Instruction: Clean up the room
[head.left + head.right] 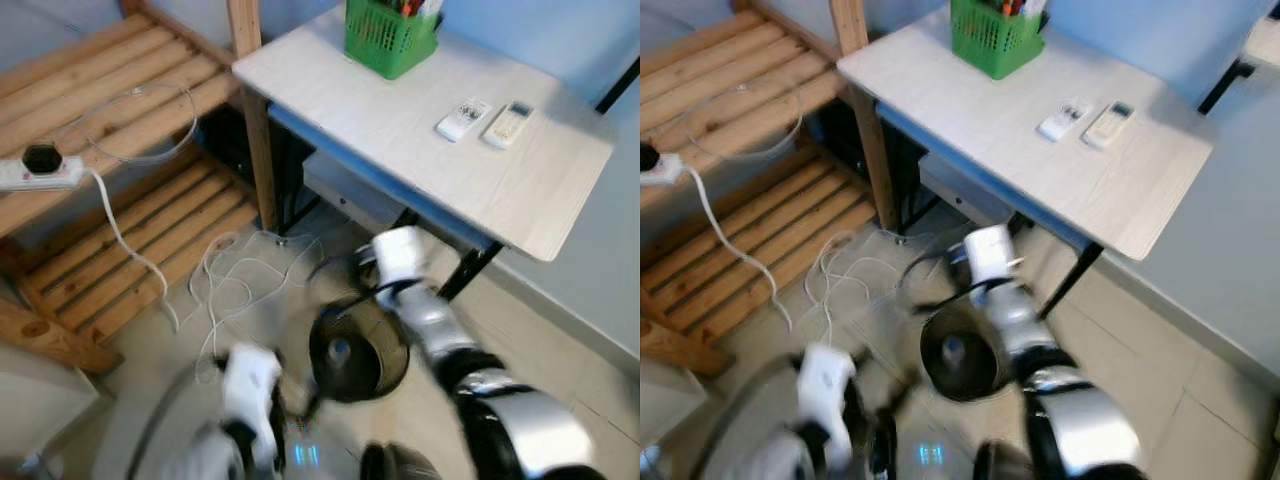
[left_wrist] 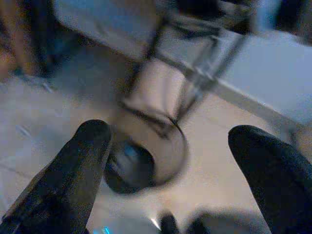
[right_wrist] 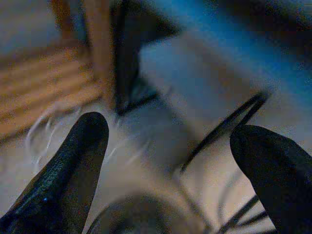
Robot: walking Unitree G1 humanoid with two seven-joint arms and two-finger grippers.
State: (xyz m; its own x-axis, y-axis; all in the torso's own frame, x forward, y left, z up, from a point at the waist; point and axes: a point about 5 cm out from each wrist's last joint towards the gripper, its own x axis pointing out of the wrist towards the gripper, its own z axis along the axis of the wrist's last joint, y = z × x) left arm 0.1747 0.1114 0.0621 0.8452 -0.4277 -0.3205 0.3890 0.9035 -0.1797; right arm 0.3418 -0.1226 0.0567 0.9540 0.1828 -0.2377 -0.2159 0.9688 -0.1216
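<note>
Desk (image 1: pixel 520 190): pale wood-grain top on black metal legs, at the far right, against a light blue wall.
Green plastic basket (image 1: pixel 388 37): at the desk's far edge, holding what look like pens; contents too small to tell further.
Two white remote controls (image 1: pixel 464 118): flat on the desk, side by side, right of the basket and apart from it.
Slatted wooden shelf (image 1: pixel 90 80): far left, two tiers of pale planks, its upright post just beside the desk's left corner.
White power strip (image 1: pixel 38 172): on the upper tier at the left, with a black plug in it and a white cord running down over the lower tier.
Loose white cables (image 1: pixel 235 275): coiled on the floor between shelf and desk legs.
Floor (image 1: pixel 560 340): light beige tiles, with a pale skirting along the wall at the right.
Round black mesh wastebasket (image 1: pixel 355 345): on the floor near the desk's legs, open top facing up, blurred.
Right end effector (image 3: pixel 165 161): low over the wastebasket's far rim, fingers spread wide, holding nothing.
Left end effector (image 2: pixel 180 165): near the floor left of the wastebasket, fingers spread wide and empty, the wastebasket between them in the wrist view.
Sharpness: arms and wastebasket blurred in all views.
</note>
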